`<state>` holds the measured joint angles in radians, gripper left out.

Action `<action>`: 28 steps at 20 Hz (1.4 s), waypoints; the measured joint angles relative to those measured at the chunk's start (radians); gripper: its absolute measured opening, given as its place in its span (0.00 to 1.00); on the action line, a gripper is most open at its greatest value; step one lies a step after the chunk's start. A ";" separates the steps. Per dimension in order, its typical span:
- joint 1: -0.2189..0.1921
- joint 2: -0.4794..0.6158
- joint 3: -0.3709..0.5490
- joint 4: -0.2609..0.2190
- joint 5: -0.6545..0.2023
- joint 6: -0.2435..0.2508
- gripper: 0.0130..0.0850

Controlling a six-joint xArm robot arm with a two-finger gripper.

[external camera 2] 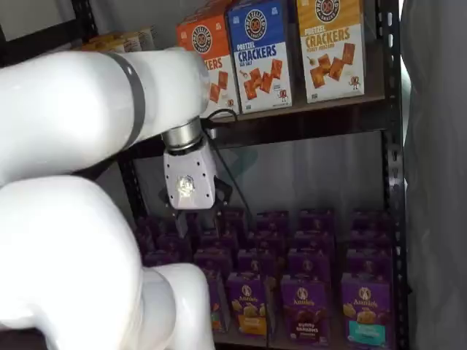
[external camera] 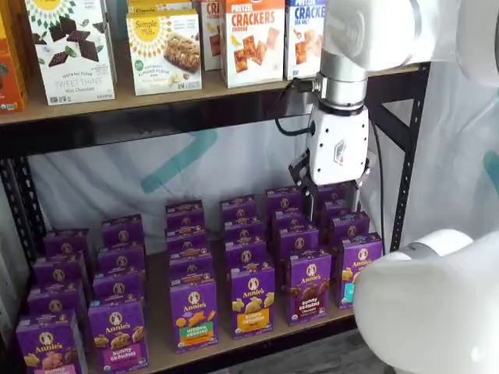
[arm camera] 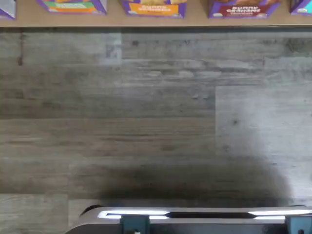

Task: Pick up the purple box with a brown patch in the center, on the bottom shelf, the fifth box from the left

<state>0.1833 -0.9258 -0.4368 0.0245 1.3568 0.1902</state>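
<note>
The purple box (external camera: 308, 287) stands upright in the front row of the bottom shelf (external camera: 234, 348), with brown bunny cookies pictured mid-front. It also shows in a shelf view (external camera 2: 305, 306) and in the wrist view (arm camera: 242, 9), where only part of its front is seen. My gripper (external camera: 334, 201) hangs above the rear rows of purple boxes, higher than the purple box and slightly to its right. Its black fingers (external camera: 308, 199) stand apart with a plain gap and hold nothing. In a shelf view the gripper (external camera 2: 197, 217) is bright against the boxes.
A purple carton with a yellow-orange band (external camera: 252, 300) stands left of the purple box and one with a teal band (external camera: 357, 269) right of it. Cracker boxes (external camera: 253, 39) fill the higher shelf. A black rack post (external camera: 405, 171) stands at the right. The grey plank floor (arm camera: 156, 112) lies before the shelf.
</note>
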 joint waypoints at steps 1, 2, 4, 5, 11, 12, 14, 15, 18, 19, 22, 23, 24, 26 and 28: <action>0.004 0.009 0.007 -0.009 -0.013 0.006 1.00; 0.008 0.018 0.016 -0.018 -0.029 0.012 1.00; 0.003 0.035 0.035 -0.010 -0.068 0.004 1.00; -0.007 0.047 0.051 0.007 -0.101 -0.010 1.00; -0.030 0.157 0.144 0.003 -0.348 -0.037 1.00; -0.033 0.175 0.162 -0.001 -0.403 -0.039 1.00; -0.037 0.225 0.173 -0.012 -0.469 -0.039 1.00; -0.038 0.248 0.174 -0.015 -0.489 -0.038 1.00; -0.047 0.332 0.183 -0.029 -0.586 -0.038 1.00; -0.052 0.361 0.187 -0.024 -0.625 -0.048 1.00; -0.067 0.444 0.192 -0.019 -0.732 -0.067 1.00; -0.071 0.477 0.190 -0.031 -0.766 -0.062 1.00; -0.075 0.506 0.191 -0.043 -0.804 -0.057 1.00; -0.086 0.564 0.189 -0.054 -0.870 -0.058 1.00; -0.096 0.628 0.173 -0.060 -0.906 -0.062 1.00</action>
<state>0.0872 -0.2975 -0.2642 -0.0355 0.4510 0.1278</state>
